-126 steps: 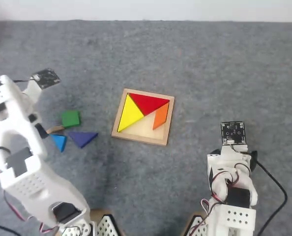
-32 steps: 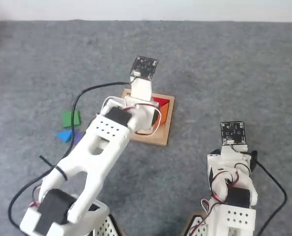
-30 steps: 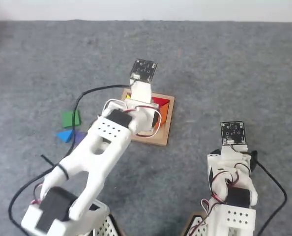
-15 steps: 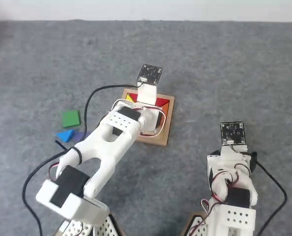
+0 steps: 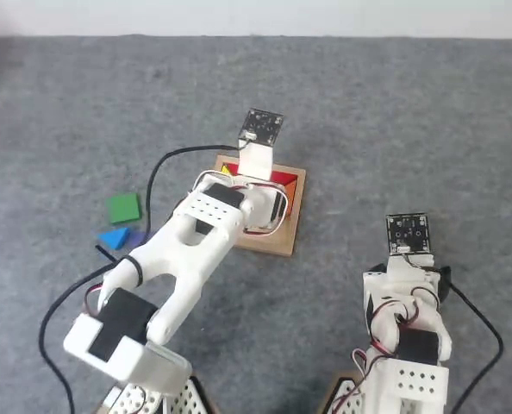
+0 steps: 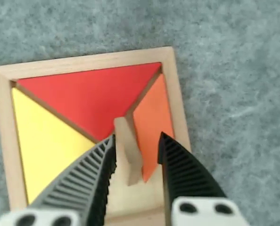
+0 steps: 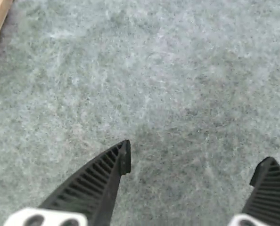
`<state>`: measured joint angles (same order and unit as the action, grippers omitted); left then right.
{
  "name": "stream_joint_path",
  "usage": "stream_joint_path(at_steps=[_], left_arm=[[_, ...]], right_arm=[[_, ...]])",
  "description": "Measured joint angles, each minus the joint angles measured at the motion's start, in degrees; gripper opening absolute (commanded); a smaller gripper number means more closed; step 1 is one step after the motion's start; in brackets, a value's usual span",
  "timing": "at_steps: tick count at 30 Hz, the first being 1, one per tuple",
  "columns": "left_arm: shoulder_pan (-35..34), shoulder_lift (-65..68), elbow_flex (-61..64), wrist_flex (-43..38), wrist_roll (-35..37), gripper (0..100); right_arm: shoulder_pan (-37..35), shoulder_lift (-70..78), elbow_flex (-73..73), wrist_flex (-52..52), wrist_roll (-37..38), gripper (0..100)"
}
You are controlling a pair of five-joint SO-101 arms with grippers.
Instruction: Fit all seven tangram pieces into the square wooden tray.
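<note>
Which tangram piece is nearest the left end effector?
The unpainted wooden piece, tilted in the tray at the left end effector; red, yellow, orange lie flat.

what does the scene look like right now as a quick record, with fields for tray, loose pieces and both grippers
surface: grey mat
tray: square wooden tray, flat on the mat
seated in tray: red triangle, yellow triangle, orange parallelogram
not seated: plain wood piece, tilted, beside the orange parallelogram
loose on mat: green square, blue triangle, both apart from the tray
left arm: left gripper over the tray at the wood piece; grip cannot be told
right arm: right gripper open over bare mat, holding nothing
</note>
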<state>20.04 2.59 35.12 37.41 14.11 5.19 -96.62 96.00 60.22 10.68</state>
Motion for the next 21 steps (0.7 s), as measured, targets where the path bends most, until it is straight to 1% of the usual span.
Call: stream_joint_path(at_steps=[6, 8, 14, 21], left_arm=[[-0.9, 0.0, 0.0, 1.0, -0.6, 14], [0.9, -0.4, 0.0, 1.8, -1.0, 14], [9.3, -3.0, 0.0, 1.9, -4.4, 14], [10.2, -3.2, 0.8, 1.8, -5.3, 14]], right_arm=[[0.0, 0.0, 0.0, 0.0, 0.0, 40.2], [0.0, 0.0, 0.0, 0.0, 0.0, 40.2], [0.0, -0.1, 0.0, 0.0, 0.0, 40.2], [0.0, -0.1, 0.0, 0.0, 0.0, 40.2]])
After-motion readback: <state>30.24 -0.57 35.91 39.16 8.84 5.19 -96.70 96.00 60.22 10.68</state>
